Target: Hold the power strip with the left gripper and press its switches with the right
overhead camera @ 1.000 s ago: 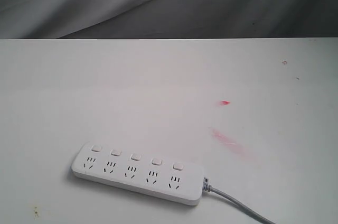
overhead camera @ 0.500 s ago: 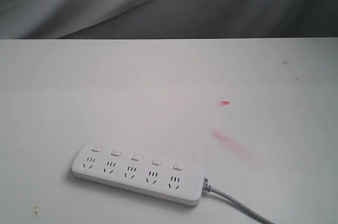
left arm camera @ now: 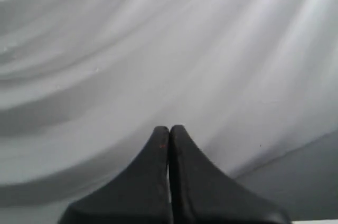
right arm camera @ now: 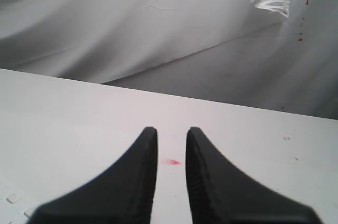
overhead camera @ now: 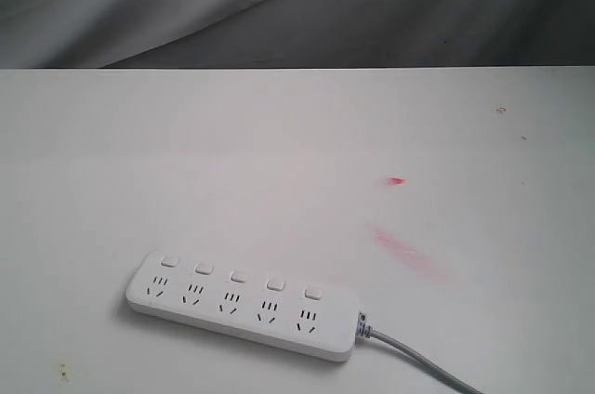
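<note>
Black left gripper (left arm camera: 169, 128) is pressed closed on nothing, right gripper (right arm camera: 171, 130) narrowly parted, empty.

No legible text or markings anywhere.

Open table (overhead camera: 279, 152) all around the power strip (overhead camera: 242, 306); cord (overhead camera: 414, 354) trailing right.

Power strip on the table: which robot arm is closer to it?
Probably the right gripper: it hangs over the table, with buttons of the power strip at its view's edge. The left gripper, jaws shut, faces only grey cloth.
</note>
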`<state>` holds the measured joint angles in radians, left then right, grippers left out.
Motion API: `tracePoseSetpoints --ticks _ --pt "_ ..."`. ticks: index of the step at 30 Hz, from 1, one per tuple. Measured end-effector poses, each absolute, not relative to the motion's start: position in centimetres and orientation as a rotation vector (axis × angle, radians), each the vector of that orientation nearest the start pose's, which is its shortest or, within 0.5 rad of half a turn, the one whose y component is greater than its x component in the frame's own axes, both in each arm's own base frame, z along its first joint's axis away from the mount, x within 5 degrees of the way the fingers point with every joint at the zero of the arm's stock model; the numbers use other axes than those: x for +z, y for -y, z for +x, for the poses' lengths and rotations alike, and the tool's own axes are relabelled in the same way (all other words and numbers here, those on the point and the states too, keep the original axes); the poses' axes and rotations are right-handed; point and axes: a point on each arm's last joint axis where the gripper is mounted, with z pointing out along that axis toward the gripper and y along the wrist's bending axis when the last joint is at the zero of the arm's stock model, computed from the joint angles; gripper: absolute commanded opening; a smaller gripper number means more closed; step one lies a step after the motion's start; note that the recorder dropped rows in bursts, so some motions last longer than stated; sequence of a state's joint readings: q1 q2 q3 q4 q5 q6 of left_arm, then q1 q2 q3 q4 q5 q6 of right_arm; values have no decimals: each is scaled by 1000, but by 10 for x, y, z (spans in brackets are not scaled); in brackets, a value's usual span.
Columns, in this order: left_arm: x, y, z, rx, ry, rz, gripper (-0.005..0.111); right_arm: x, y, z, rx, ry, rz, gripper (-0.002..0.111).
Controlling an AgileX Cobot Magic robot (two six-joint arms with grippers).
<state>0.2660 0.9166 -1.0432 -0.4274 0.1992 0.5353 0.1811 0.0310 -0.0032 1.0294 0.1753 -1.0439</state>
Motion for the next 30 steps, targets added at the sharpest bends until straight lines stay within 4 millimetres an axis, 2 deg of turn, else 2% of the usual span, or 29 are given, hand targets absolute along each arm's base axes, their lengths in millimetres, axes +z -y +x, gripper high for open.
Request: tracePoseSetpoints --ticks 4,5,8,9,12,13,23,30 --pt "438 -52 208 216 -1679 134 0 204 -24 54 244 -1583 -278 19" --pt "428 -52 217 138 -1716 309 0 204 -24 54 244 -1583 -278 19" --pt "415 -61 219 -40 -1697 526 0 204 -24 54 244 -1583 -278 19" --pt "407 -72 217 -125 -1691 592 0 204 -24 54 244 -1583 -278 19" --pt "391 -96 221 -199 -1754 530 0 204 -24 54 244 -1583 -278 19" --pt "379 -102 224 -214 -1808 525 0 204 -24 54 244 -1583 -278 19" --pt "331 -104 222 -97 -1813 855 0 204 -24 54 244 -1583 -278 19" --pt "305 -111 230 -167 -1845 856 0 204 -24 54 244 -1583 -278 19"
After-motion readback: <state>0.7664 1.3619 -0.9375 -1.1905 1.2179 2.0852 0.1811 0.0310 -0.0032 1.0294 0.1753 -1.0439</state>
